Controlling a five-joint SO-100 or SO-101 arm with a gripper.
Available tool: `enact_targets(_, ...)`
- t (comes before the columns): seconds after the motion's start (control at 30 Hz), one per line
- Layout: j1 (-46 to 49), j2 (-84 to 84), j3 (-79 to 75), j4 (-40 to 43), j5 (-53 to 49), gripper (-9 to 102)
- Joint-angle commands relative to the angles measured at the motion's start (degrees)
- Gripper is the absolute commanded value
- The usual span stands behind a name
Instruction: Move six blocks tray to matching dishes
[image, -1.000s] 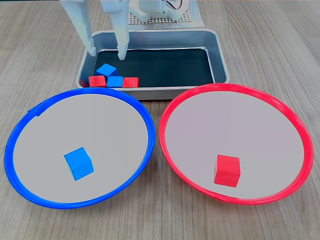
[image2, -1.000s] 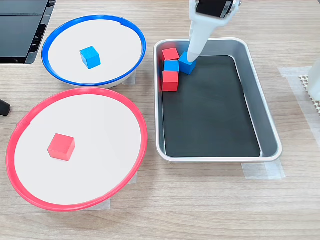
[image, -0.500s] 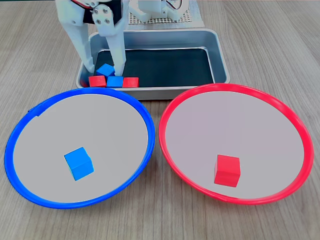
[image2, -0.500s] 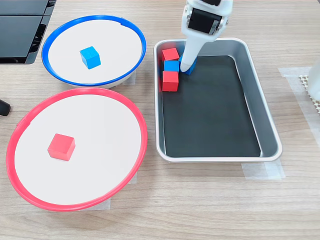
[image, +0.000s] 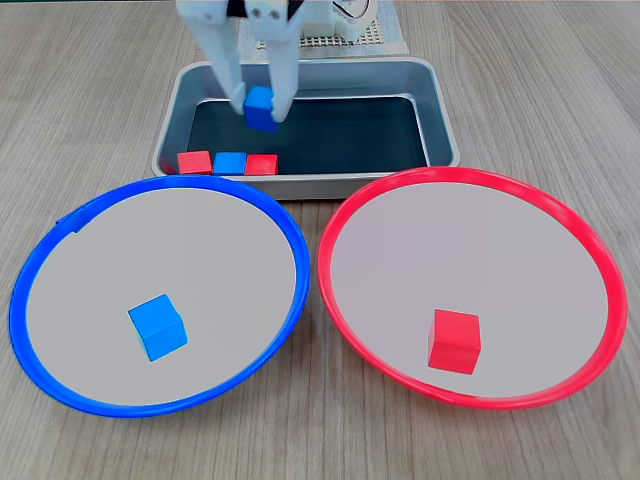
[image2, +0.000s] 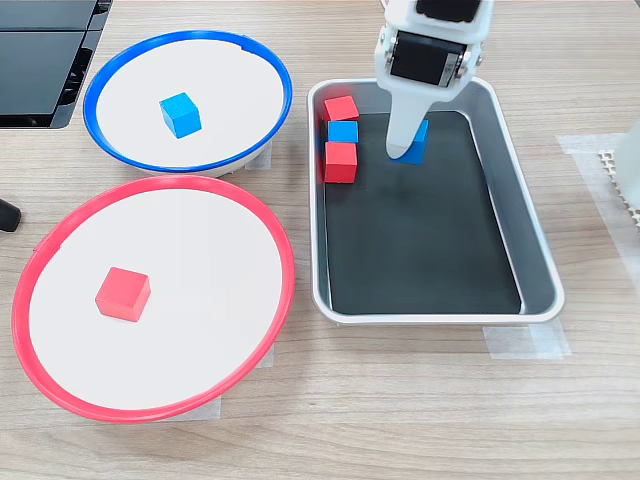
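Note:
My white gripper (image: 259, 110) (image2: 408, 150) is shut on a blue block (image: 261, 108) (image2: 414, 142) and holds it lifted above the metal tray (image: 440, 120) (image2: 535, 240). Along the tray's near wall in a fixed view sit a red block (image: 194, 162), a blue block (image: 230, 163) and a red block (image: 261, 164); the same row shows in another fixed view as red (image2: 341, 108), blue (image2: 343, 131), red (image2: 340, 161). The blue-rimmed dish (image: 60, 230) (image2: 120, 70) holds one blue block (image: 158, 326) (image2: 180, 113). The red-rimmed dish (image: 590, 250) (image2: 60, 235) holds one red block (image: 455, 340) (image2: 123, 293).
The arm's white base on a mesh plate (image: 330, 38) stands behind the tray. A dark flat device (image2: 45, 60) lies beyond the blue dish, and tape strips (image2: 520, 342) hold the tray to the wooden table.
The gripper came down around the blue block in the tray's corner, shut on it and lifted it, moving toward the tray's middle. The three other tray blocks stayed put.

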Motion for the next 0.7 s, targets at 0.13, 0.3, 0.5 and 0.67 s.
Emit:
enact_targets(0.13,0.3,-4.7,-18.5,-11.2,27.2,0)
enact_targets(0.3,6.4,-19.1,-28.3,-26.4,28.3,0)
enact_targets(0.5,8.0,-24.4,-30.8,-29.9,27.9,9)
enact_targets(0.67,8.3,-24.3,-28.7,-30.1,25.7,21)
